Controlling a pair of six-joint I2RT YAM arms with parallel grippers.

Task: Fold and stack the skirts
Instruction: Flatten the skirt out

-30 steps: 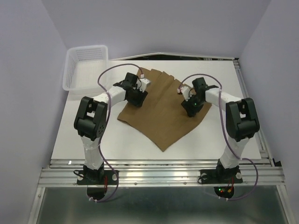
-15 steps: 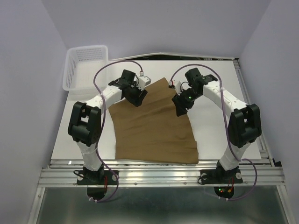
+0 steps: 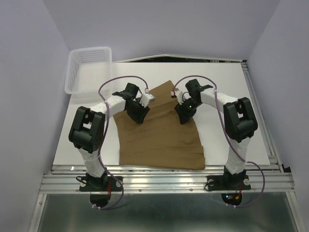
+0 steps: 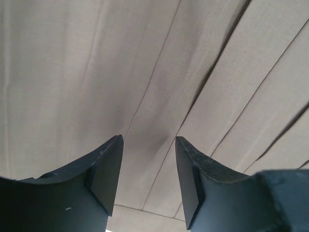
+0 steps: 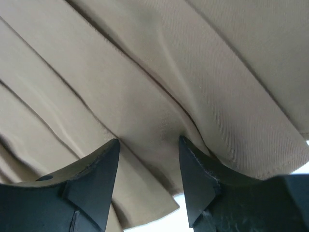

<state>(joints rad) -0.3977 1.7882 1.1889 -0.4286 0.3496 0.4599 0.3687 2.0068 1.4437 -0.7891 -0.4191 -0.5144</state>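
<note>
I log one tan skirt [image 3: 159, 137] lying flat on the white table [image 3: 241, 96]. Left gripper [image 4: 147, 141] and right gripper [image 5: 148, 142] are both released, jaws parted over the pleats.

Left gripper [image 4: 147, 140], right gripper [image 5: 148, 142]: both reached forward, tilted down, angled inward, jaws parted.

The basket [image 3: 89, 67] blocks the far left corner. The left arm [image 3: 113, 100] and right arm [image 3: 215, 99] arch over the far half of the skirt [image 3: 159, 140], with a gap between them. Bare table [image 3: 231, 77] lies open right of the skirt, and a narrower strip lies open on its left.
</note>
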